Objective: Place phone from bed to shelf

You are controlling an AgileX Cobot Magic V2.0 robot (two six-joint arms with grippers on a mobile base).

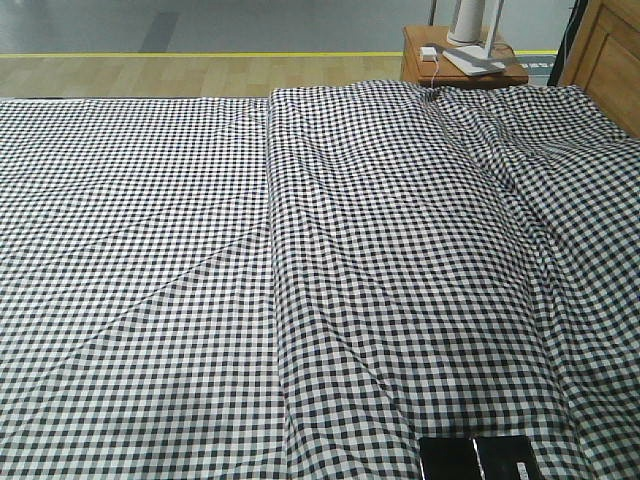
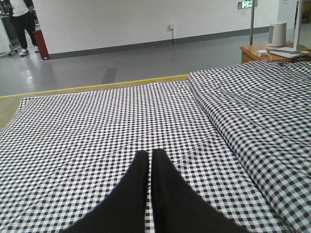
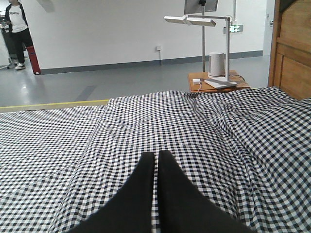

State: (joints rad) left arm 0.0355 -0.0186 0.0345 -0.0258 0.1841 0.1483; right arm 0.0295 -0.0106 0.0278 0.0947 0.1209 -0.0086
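Black-and-white gingham cloth of the wide, wrinkled bed (image 2: 97, 131) spreads under and ahead of the left gripper (image 2: 149, 154), whose two black fingers lie pressed together at the tips, holding nothing. Far ahead and to its left, a person in dark trousers (image 2: 20, 19) stands on the grey floor beside a red box (image 2: 41, 43). To its right the cloth rises in a long fold, and beyond that, far ahead on the right, is a small brown wooden side table (image 2: 272, 51). The right gripper (image 3: 158, 155) is likewise closed and empty, with only a thin slit between its black fingers, above rumpled cloth. Ahead and to its right the table carries a white cylinder (image 3: 216, 63) and a white desk lamp on a thin pole (image 3: 194, 20). A brown panelled wooden board (image 3: 291, 53) stands at its far right. The right gripper's closed black fingers show over the cloth at the bottom edge of the front view, partly cut off. The phone shows in no view, so its place relative to the grippers cannot be told.
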